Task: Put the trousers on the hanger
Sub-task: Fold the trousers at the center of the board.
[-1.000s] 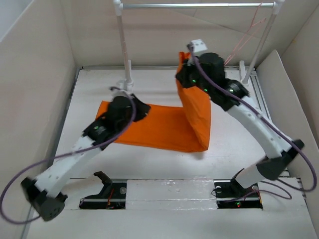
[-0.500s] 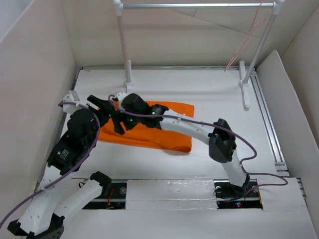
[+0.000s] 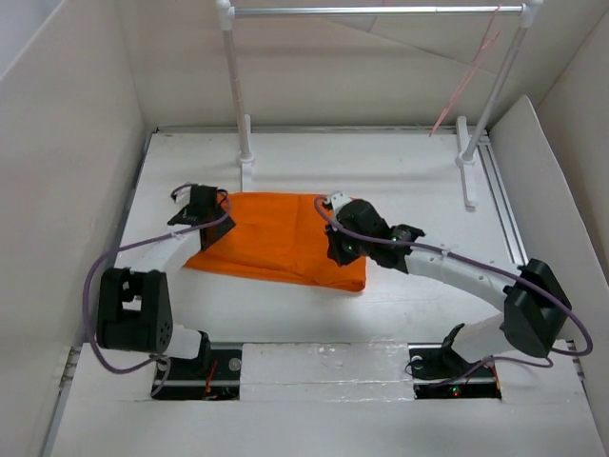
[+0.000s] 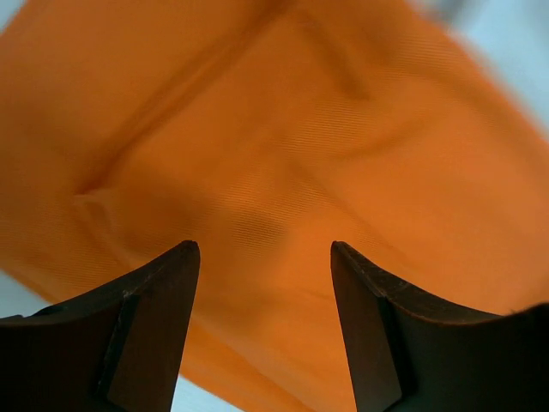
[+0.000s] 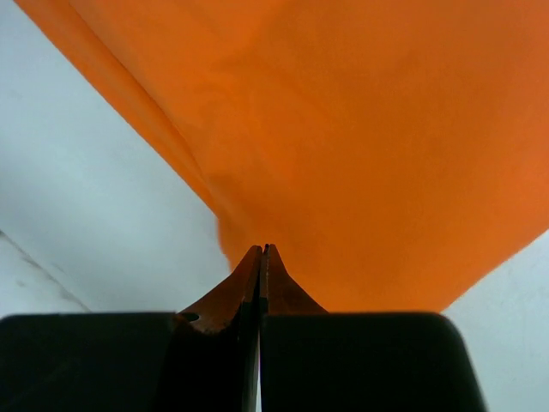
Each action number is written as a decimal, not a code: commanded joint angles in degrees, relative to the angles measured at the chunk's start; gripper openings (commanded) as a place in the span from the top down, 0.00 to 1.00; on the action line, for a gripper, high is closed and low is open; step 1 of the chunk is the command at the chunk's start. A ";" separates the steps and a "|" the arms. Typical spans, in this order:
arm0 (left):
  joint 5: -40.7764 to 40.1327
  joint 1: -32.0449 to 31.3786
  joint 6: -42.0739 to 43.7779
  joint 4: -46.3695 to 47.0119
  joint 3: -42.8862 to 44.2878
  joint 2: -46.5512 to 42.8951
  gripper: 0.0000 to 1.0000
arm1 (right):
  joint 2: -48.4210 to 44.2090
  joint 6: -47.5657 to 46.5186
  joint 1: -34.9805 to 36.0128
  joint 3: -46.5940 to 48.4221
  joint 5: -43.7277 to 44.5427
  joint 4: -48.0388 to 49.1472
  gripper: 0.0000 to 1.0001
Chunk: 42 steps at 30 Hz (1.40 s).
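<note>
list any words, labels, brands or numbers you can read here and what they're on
None: no readable text in any view.
The orange trousers are plain, with no tag or print showing.
The left pincer and the right pincer have bare dark fingers with no markings.
The silver rail carries no sign or number.

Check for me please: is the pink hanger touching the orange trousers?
Apart. The top view shows the hanger hanging from the rail at the back right, while the trousers lie flat on the table, well clear.
</note>
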 commanded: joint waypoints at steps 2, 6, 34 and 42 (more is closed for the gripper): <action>12.49 15.40 0.07 2.26 -6.18 3.77 0.43 | -1.73 0.48 -2.32 -10.94 1.53 3.18 1.00; 21.63 25.86 -1.34 1.98 -11.71 7.90 0.45 | -2.79 2.51 -3.12 -20.44 1.61 9.50 1.00; 21.39 12.35 0.85 -1.96 -2.06 -9.31 0.60 | 12.53 -9.70 -28.96 -7.02 -22.91 21.39 0.96; 20.86 9.29 4.45 -4.59 8.74 -7.22 0.58 | -0.67 -16.91 -25.18 15.45 -21.68 1.45 0.46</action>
